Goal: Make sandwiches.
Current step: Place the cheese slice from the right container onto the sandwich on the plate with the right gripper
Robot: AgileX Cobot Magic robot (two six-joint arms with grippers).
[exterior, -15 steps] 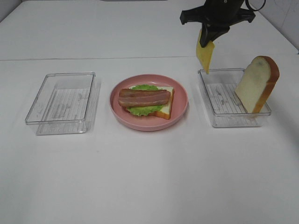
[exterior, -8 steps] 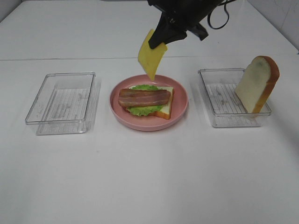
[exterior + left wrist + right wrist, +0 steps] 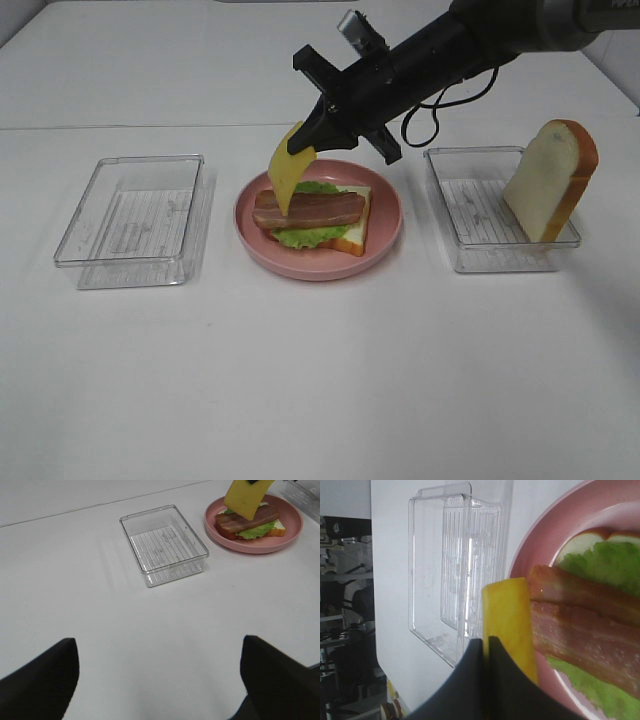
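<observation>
Exterior high: right gripper (image 3: 305,143) was clamped on a yellow cheese square (image 3: 283,178) hanging over brown meat strips (image 3: 308,210), green lettuce leaf (image 3: 300,238) and white bread slice (image 3: 358,232) stacked on a round pink plate (image 3: 390,215). Second crusted bread slice (image 3: 550,180) leaned in a clear plastic tray (image 3: 470,255); left gripper (image 3: 159,642) had its jaws wide apart.

pink plate (image 3: 387,226): one
clear trays: two, a tray (image 3: 130,222) left of the plate, a tray (image 3: 470,215) right of it
bread slices: two, a slice (image 3: 355,232) on the plate, a slice (image 3: 550,180) standing right of it
lettuce leaf (image 3: 305,238): one
meat strips (image 3: 308,209): one striped piece
cheese square (image 3: 283,175): one
</observation>
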